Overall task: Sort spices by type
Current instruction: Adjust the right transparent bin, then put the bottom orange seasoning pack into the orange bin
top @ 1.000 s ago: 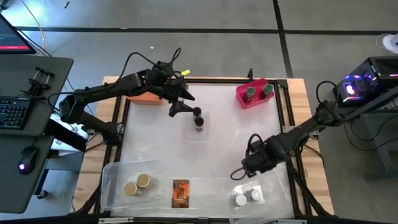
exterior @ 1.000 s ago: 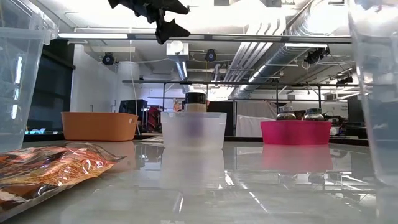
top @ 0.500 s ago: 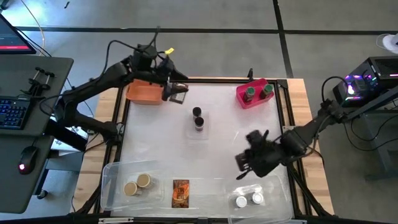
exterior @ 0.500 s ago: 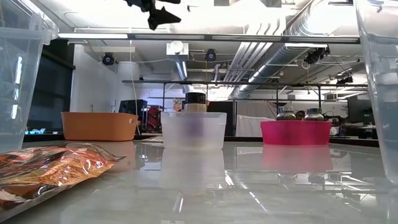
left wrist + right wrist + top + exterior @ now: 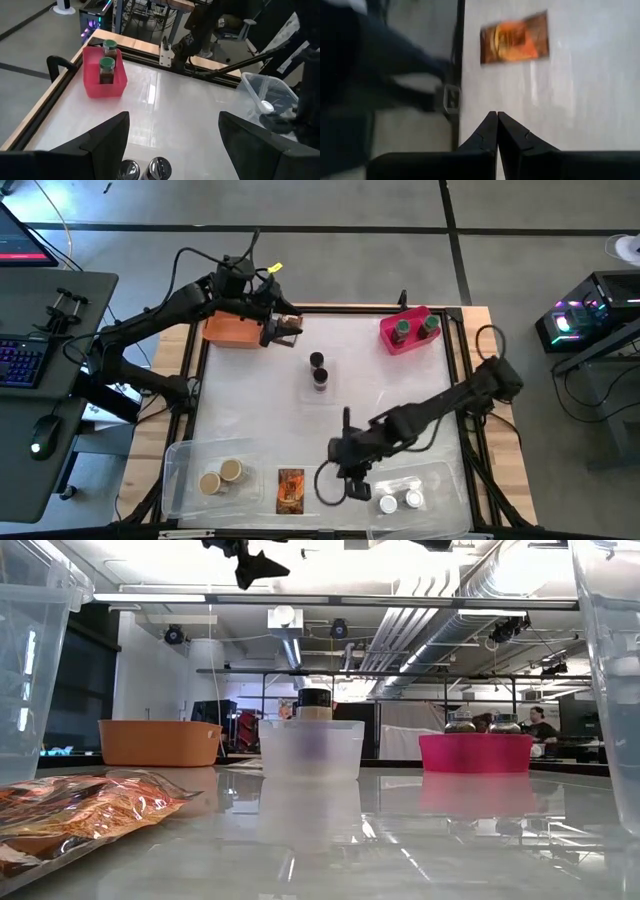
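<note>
The left gripper [image 5: 287, 327] hung with fingers apart, holding nothing, just beside the orange bin [image 5: 228, 329]. Right of that bin, mid-table, stood two dark-capped jars [image 5: 318, 370] in a clear tub. Nearer the front edge lay an orange packet [image 5: 290, 489]; the right gripper [image 5: 357, 488], fingers pressed together and empty, hovered just right of it.

Pink bin [image 5: 406, 332] (green-capped jars [image 5: 415, 327]) — orange bin [image 5: 231, 330] — orange-brown packet [image 5: 290, 490].
</note>
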Available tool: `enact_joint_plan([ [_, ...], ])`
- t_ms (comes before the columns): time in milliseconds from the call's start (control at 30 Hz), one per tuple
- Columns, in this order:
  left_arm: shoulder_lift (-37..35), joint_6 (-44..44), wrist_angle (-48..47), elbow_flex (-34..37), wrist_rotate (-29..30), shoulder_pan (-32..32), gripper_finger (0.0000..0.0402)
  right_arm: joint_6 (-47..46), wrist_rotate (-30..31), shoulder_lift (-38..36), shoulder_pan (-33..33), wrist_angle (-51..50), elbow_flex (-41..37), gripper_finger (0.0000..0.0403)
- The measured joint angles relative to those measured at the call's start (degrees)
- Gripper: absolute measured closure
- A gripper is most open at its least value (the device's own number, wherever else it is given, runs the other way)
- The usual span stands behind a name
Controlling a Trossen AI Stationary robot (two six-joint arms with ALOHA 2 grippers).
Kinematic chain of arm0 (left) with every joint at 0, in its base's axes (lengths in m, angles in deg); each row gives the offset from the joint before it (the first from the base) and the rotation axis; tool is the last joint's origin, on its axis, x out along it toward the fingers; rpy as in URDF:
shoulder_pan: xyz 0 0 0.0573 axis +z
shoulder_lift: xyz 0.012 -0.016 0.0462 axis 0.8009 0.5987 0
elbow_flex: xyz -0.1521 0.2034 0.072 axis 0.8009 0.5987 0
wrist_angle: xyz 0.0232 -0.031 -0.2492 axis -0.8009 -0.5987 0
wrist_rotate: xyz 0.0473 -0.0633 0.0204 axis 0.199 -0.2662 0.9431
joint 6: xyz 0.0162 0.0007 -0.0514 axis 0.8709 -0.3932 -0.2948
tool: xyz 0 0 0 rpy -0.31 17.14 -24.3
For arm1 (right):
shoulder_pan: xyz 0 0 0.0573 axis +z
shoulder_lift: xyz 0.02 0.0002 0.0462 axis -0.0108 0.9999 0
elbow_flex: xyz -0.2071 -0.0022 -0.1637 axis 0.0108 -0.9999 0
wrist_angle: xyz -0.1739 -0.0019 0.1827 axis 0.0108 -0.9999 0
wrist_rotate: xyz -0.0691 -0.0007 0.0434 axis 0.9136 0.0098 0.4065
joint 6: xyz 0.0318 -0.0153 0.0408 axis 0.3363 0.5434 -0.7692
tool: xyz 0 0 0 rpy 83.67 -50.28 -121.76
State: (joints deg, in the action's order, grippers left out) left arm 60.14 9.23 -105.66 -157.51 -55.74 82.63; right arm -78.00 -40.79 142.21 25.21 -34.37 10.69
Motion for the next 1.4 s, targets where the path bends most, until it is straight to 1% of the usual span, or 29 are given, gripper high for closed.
enact_joint_plan([
  [133,0.0,-0.22,-0.33,0.0,0.04,0.0,0.0108,7.0,-0.95,3.54,0.07,-3.52,2.38,0.0403],
  [300,0.0,-0.55,-0.62,0.0,0.06,0.0,0.0108,10.05,-2.95,6.32,0.15,-4.82,2.7,0.0403],
  [367,0.0,-0.55,-0.62,0.0,0.06,0.0,0.0108,10.95,-3.38,6.61,0.45,-5.85,2.7,0.0403],
  [533,0.0,-0.49,-0.59,0.0,0.06,0.0,0.0108,12.05,-6.87,6.42,0.95,-12.42,2.72,0.0403],
  [667,0.0,0.38,-0.6,0.02,0.26,0.13,0.0108,14.24,-8.25,6.05,1.75,-16.41,2.75,0.0403],
  [800,0.0,0.6,-0.52,0.02,0.39,0.29,0.0108,14.55,-8.26,6.0,1.55,-20.39,2.75,0.0403],
  [933,-0.06,-0.59,-0.39,-0.27,-0.52,0.32,0.0108,16.1,-3.77,5.16,1.2,-21.4,2.74,0.0403],
  [967,-0.15,-1.66,-0.36,-0.95,-2.05,0.49,0.0108,16.99,-2.0,4.75,1.17,-22.19,3.48,0.0403],
  [1100,-2.45,-5.07,0.2,-5.61,-11.24,1.21,0.0108,20.99,4.09,2.68,-0.24,-27.81,8.1,0.0403],
  [1167,-4.21,-6.26,0.3,-7.32,-13.24,1.33,0.0108,22.56,7.56,2.12,-1.83,-30.94,10.2,0.0403],
  [1233,-6.54,-8.25,-0.23,-7.42,-13.4,0.73,0.0108,23.12,11.06,0.99,-3.58,-31.68,11.47,0.0403],
  [1300,-9.58,-10.22,-2.21,-6.0,-13.38,-2.09,0.0108,22.89,13.18,-0.69,-5.48,-31.86,11.93,0.0403],
  [1400,-14.93,-12.61,-4.86,0.32,-12.89,-9.89,0.0108,20.59,17.23,-2.73,-8.05,-32.36,11.99,0.0403],
])
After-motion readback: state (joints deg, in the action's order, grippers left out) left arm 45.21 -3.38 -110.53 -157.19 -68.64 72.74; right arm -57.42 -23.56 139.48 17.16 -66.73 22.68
